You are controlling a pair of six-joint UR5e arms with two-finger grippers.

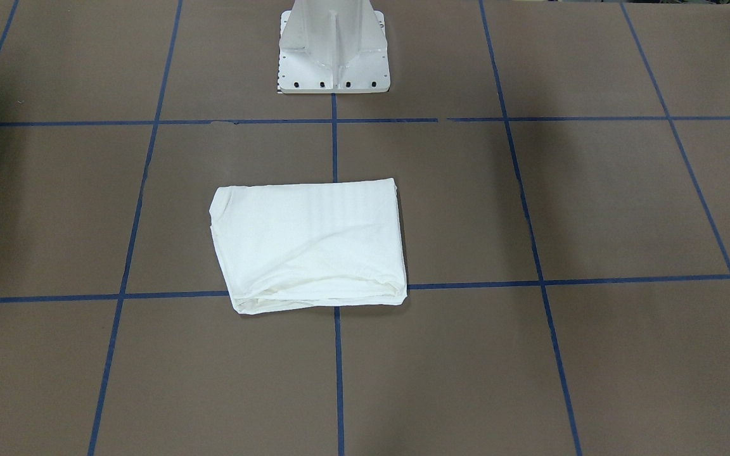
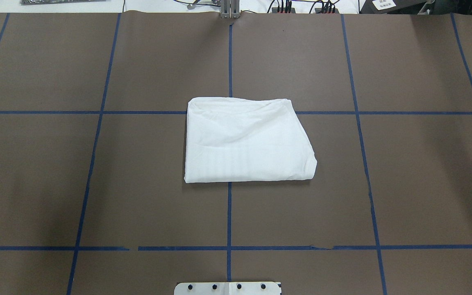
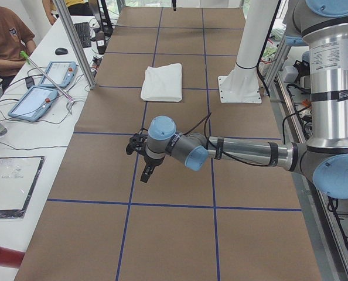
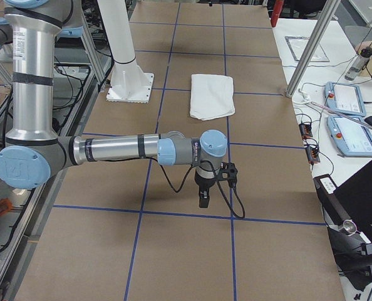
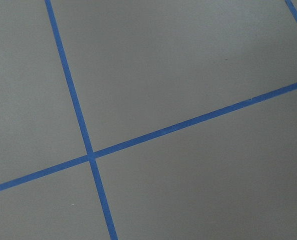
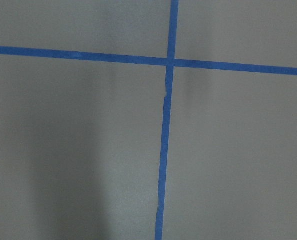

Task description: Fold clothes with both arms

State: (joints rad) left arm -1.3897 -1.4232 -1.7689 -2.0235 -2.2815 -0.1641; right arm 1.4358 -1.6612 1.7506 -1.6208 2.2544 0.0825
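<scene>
Brown paper covers the table [image 2: 137, 184], ruled into big squares by blue tape [image 2: 229, 213], and the white shirt [image 2: 246, 141] lies at its middle, astride the centre tape line, already folded into a compact rectangle. Its smooth folded edge faces the robot, and its stacked loose edges face the operators' side (the layers show most plainly in the front-facing view). I judge it light, soft and limp. It will sag wherever it is not held, and the layers will likely slide over one another and spill open if only the top one is caught. Should another fold or a straightening be wanted, the sensible hold is a pinch through the full stack at two corners of one edge, one arm to each corner, lifted together. The left gripper [image 3: 146, 172] hangs low over bare paper towards one end of the table and the right gripper [image 4: 202, 197] does likewise towards the other, both well apart from the shirt. Whether their fingers are parted or closed I cannot tell, and the wrist cameras show only paper and tape. The white pedestal [image 1: 333, 50] stands near the shirt's robot-side edge without touching it. Tablets [image 3: 42, 88] on the operators' bench and an aluminium post [image 3: 74, 44] lie off to the side, unlikely to interfere.
</scene>
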